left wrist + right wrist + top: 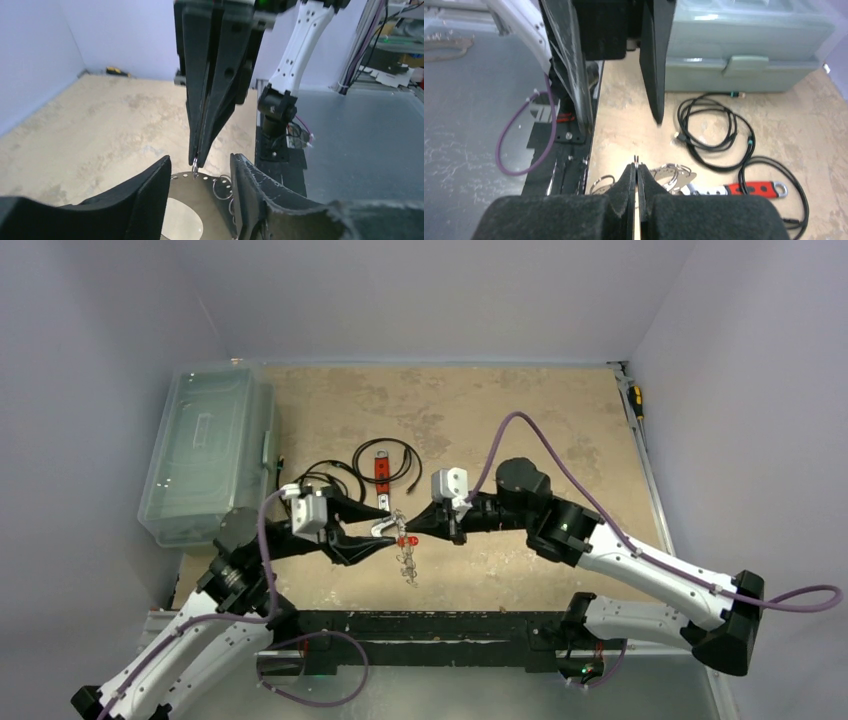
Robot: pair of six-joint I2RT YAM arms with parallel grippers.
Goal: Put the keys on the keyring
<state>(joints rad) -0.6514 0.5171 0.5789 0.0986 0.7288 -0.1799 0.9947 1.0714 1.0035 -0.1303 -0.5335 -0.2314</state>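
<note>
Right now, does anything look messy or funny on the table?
A little. The red-handled wrench lies inside a loop of the black cables, and a yellow-and-black screwdriver sits alone at the table's far right edge. Nothing looks spilled or broken.

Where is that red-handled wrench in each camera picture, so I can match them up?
Top external: the wrench lies mid-table, inside a black cable loop.
Left wrist: not in view.
Right wrist: lower right, handle within that loop.
Shared landmark: the right gripper, shut on the keyring, in all three.
</note>
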